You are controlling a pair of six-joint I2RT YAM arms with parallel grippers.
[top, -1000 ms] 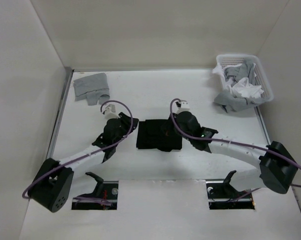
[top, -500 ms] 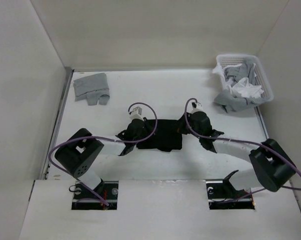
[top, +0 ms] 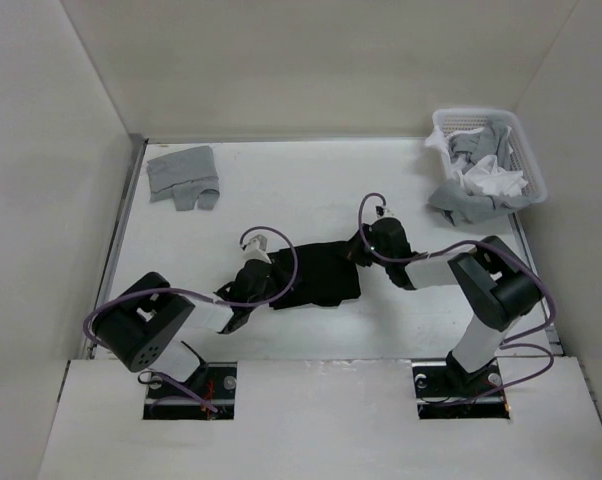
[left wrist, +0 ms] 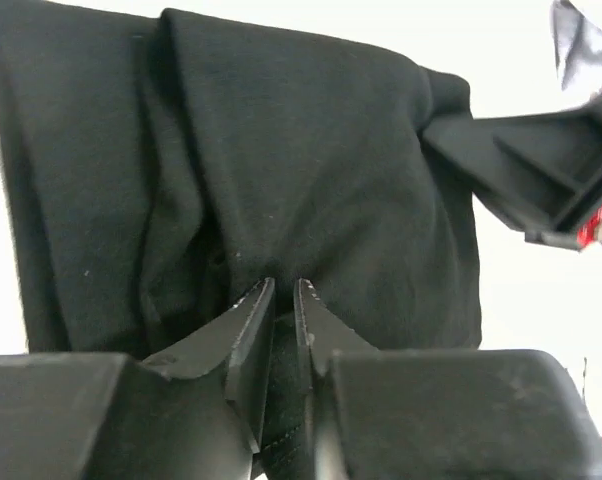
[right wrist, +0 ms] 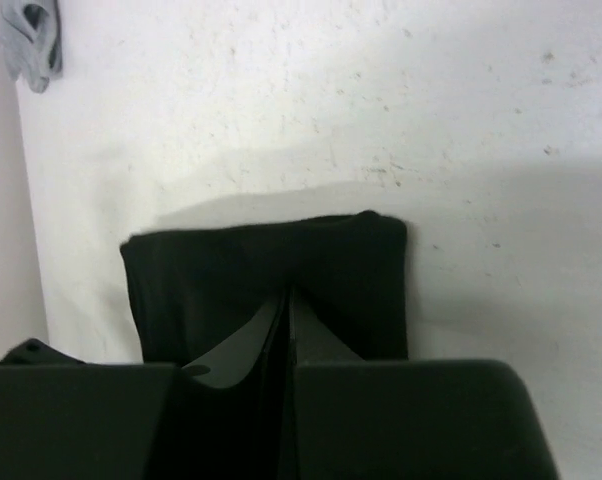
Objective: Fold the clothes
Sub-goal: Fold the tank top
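Note:
The clothes (top: pixel 319 275), a black T-shirt folded into a thick packet, lie mid-table between both arms. My left gripper (top: pixel 268 287) is at the packet's left edge. In the left wrist view its fingertips (left wrist: pixel 283 292) are nearly together, with a stitched black hem pinched between them and the clothes (left wrist: pixel 281 150) spreading out beyond. My right gripper (top: pixel 364 252) is at the right edge. In the right wrist view it (right wrist: pixel 288 300) is shut on the clothes (right wrist: pixel 231 265). The right gripper's body (left wrist: pixel 541 170) also shows in the left wrist view.
A small grey garment (top: pixel 181 175) lies at the far left corner, and it (right wrist: pixel 31 40) also shows in the right wrist view. A white mesh basket (top: pixel 526 150) holding grey and white garments stands at the far right. White walls enclose the table.
My left gripper moved in from the left to the shirt's edge and closed on it. The right arm's elbow swung inward. The packet shifted slightly toward the near left and rumpled.

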